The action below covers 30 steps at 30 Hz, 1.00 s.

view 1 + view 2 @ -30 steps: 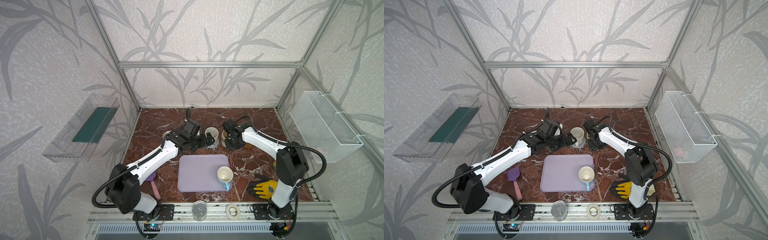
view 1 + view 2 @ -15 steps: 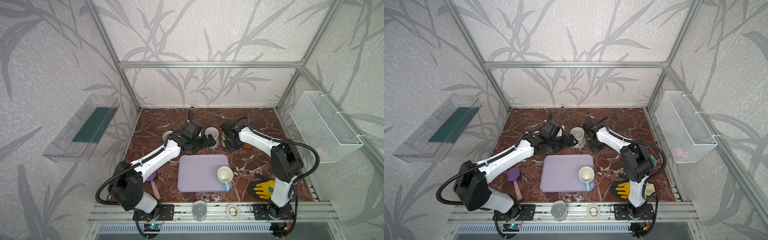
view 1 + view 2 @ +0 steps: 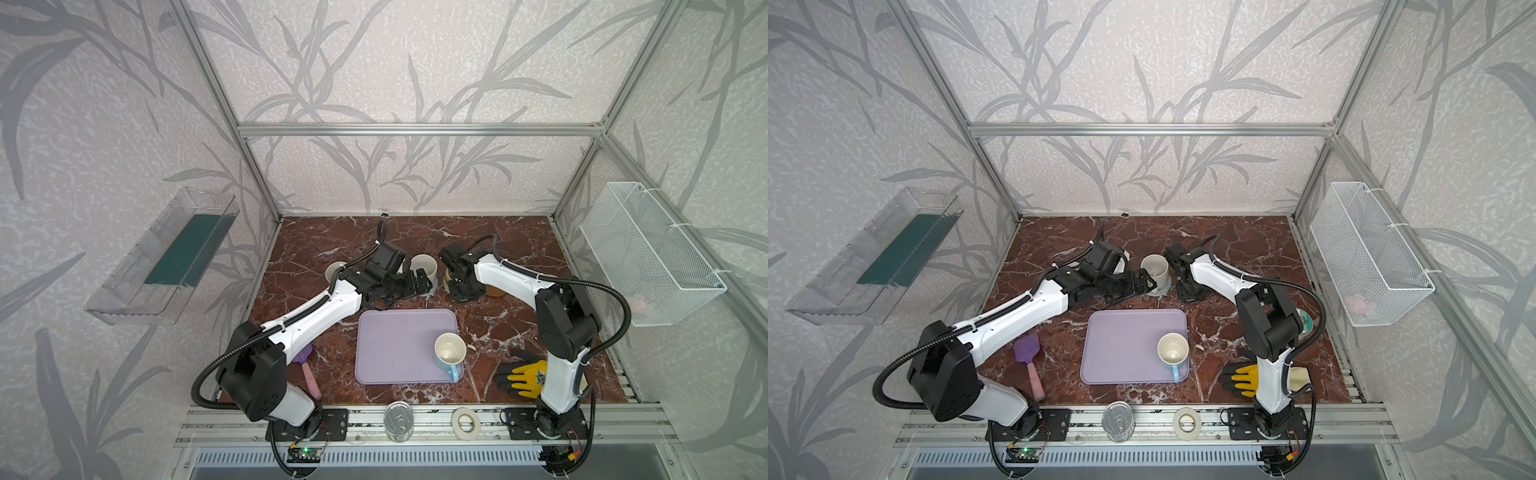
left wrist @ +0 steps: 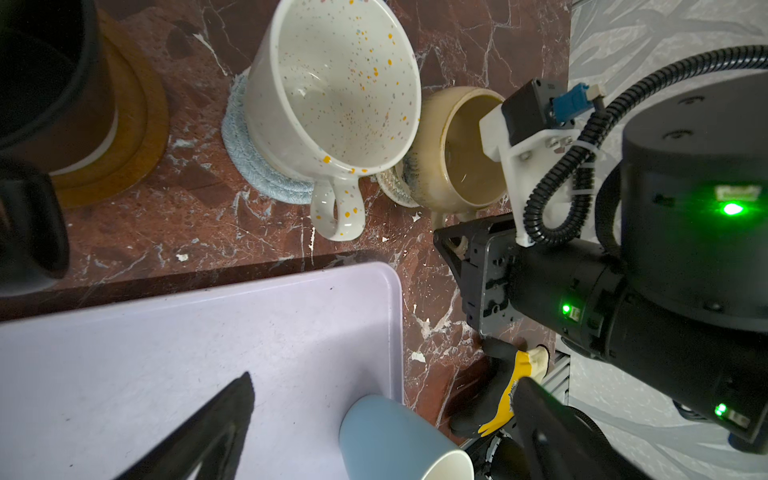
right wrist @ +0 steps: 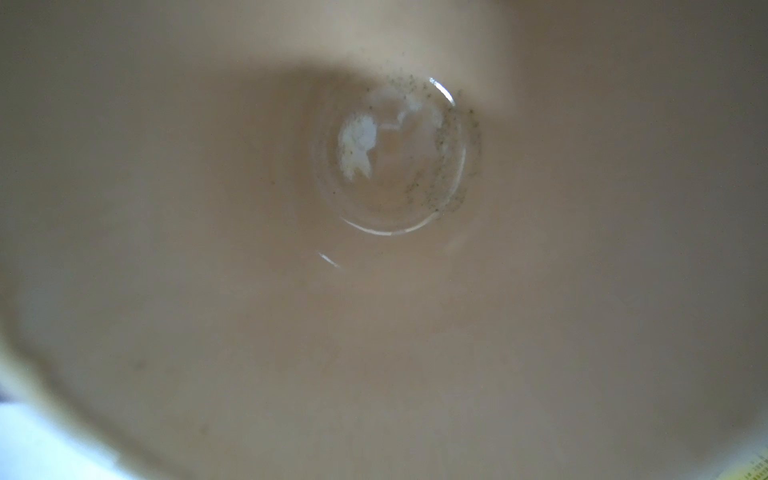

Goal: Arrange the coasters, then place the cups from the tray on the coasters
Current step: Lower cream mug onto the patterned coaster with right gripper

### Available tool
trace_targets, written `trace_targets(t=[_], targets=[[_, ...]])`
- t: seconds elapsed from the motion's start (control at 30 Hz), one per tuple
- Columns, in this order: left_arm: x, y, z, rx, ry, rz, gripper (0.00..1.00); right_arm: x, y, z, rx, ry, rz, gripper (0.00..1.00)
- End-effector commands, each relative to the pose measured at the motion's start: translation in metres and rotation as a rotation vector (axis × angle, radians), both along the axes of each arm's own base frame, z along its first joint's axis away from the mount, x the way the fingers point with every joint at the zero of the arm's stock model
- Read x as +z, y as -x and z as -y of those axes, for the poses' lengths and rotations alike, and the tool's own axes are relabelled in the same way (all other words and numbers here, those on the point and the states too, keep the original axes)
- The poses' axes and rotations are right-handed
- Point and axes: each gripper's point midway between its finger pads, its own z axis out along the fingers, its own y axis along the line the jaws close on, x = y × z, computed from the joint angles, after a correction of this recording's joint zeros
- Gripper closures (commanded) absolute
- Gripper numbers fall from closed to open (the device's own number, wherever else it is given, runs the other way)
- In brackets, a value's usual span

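Observation:
The lavender tray (image 3: 395, 353) (image 4: 187, 353) holds one light blue cup (image 3: 449, 350) (image 3: 1173, 349) (image 4: 390, 436). Behind it, a speckled white cup (image 3: 424, 265) (image 4: 340, 95) stands on a grey-blue coaster (image 4: 249, 166). My left gripper (image 3: 417, 284) (image 3: 1144, 284) (image 4: 374, 419) stays open beside that cup, holding nothing. A black cup (image 4: 37, 83) rests on a wooden coaster (image 4: 141, 137). The beige cup (image 3: 450, 275) (image 4: 457, 158) sits on a cream coaster (image 4: 392, 192), and my right gripper (image 3: 462, 287) (image 4: 461, 245) is shut on its handle. The right wrist view shows only its blurred inside (image 5: 395, 158). A bare wooden coaster (image 3: 495, 291) lies right of it.
Another cup (image 3: 336, 271) with a white inside shows behind the left arm. A yellow-black glove (image 3: 525, 374) and a purple toy spade (image 3: 306, 365) lie beside the tray. A silver can (image 3: 398, 419) and tape roll (image 3: 466, 422) sit on the front rail.
The right arm has shifted slightly left with the beige cup in its grip. The left gripper has stayed open beside the speckled cup.

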Motion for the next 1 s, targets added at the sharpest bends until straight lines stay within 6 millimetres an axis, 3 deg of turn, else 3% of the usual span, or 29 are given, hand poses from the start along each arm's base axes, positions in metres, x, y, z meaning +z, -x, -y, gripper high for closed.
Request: trace_targets(t=[0.0, 0.2, 0.97], targets=[[0.0099, -0.0055, 0.0061, 0.006, 0.021, 0.018, 0.01, 0.0102, -0.0112, 0.0025, -0.029, 0.015, 0.046, 1.0], [0.009, -0.0032, 0.0048, 0.009, 0.024, 0.019, 0.01, 0.0086, -0.0069, 0.0051, -0.025, 0.027, 0.026, 0.99], [0.0086, -0.0016, 0.0049, 0.004, 0.035, 0.021, 0.01, 0.0114, -0.0057, 0.0041, -0.017, 0.035, 0.001, 0.6]])
